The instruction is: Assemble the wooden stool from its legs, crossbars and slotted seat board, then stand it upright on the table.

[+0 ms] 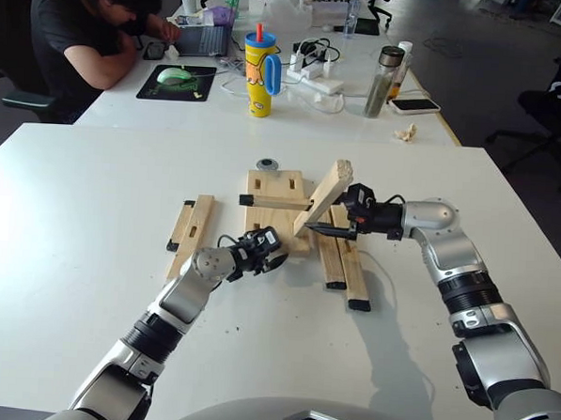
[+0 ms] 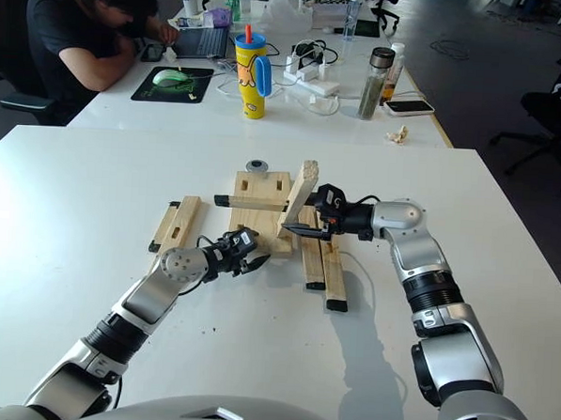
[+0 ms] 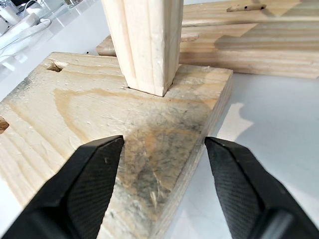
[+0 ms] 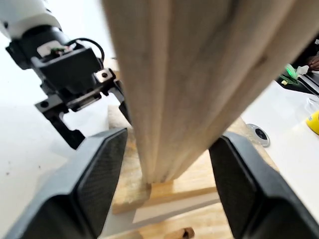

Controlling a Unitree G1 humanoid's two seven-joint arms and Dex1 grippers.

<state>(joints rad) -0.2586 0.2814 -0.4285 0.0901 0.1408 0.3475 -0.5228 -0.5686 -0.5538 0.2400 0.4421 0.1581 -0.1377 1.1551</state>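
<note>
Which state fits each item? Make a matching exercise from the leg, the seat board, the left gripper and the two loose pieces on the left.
1 leg
2 seat board
3 left gripper
4 two loose pieces

A open, at the board's near corner
B flat on the table
C lying left of the board
D tilted, its end in a board slot, right gripper around it

Pairs: 1-D, 2-B, 3-A, 4-C

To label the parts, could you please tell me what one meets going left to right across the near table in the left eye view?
Two short flat wooden bars → black left end effector → tilted pale wooden leg. The right end effector overlaps the leg, so it is omitted.
</note>
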